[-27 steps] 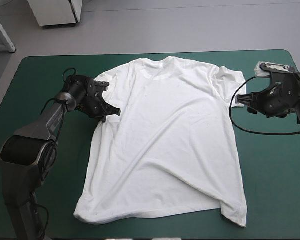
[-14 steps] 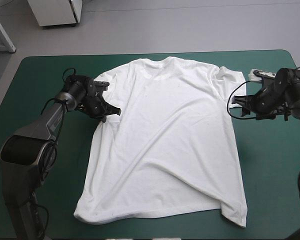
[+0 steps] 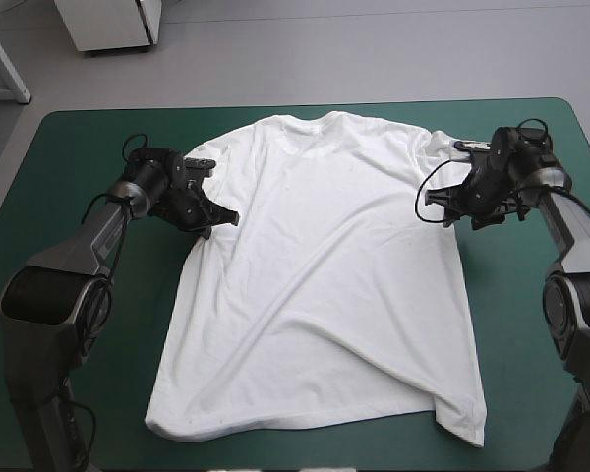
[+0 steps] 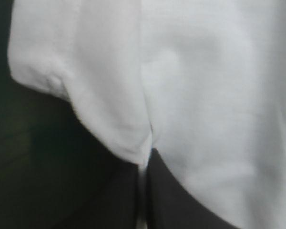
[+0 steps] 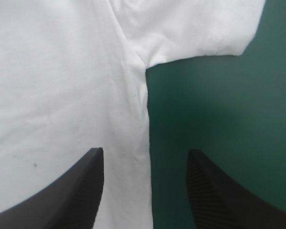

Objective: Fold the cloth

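Left pincer pinches the T-shirt armpit; right pincer, spread, straddles the other, we judge for a symmetric lift

High overview, wrist close-ups of T-shirt

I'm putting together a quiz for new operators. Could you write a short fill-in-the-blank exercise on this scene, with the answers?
1. The T-shirt lies spread ____ on the teal-green cover.
2. The left pincer is ____ on the T-shirt's side edge, just under the sleeve.
3. The right pincer stands ____, astride the T-shirt's other side edge below the sleeve.

Missing words: flat; shut; open.
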